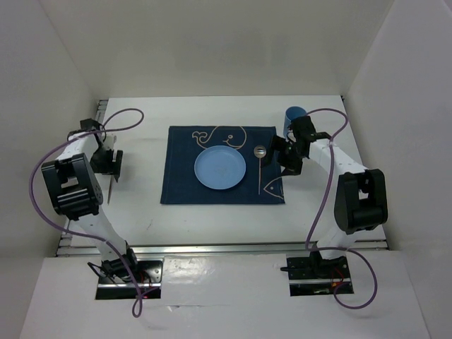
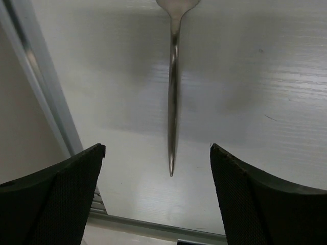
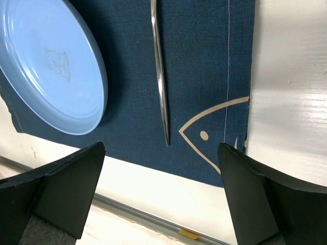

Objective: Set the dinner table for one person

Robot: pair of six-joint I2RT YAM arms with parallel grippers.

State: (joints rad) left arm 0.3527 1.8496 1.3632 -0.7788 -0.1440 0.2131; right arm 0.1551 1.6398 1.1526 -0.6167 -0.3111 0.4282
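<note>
Just beyond the arm bases, the dinner table (image 1: 212,222) spans the booth floor, with a navy placemat (image 1: 180,180) and blue plate (image 1: 220,169) at centre. Left gripper (image 2: 158,153), jaws spread, hangs over a fork (image 2: 172,102) on bare tabletop at the plate's 9 o'clock; right gripper (image 3: 161,153), also spread, hangs over a spoon (image 3: 160,76) on the placemat at 3 o'clock. Blue cup (image 1: 294,116) stands farther back, at 2 o'clock.

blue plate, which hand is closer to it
Right. The right hand hangs over the right edge of the placemat, just past the spoon from the blue plate; the left hand is well left of the placemat.
</note>
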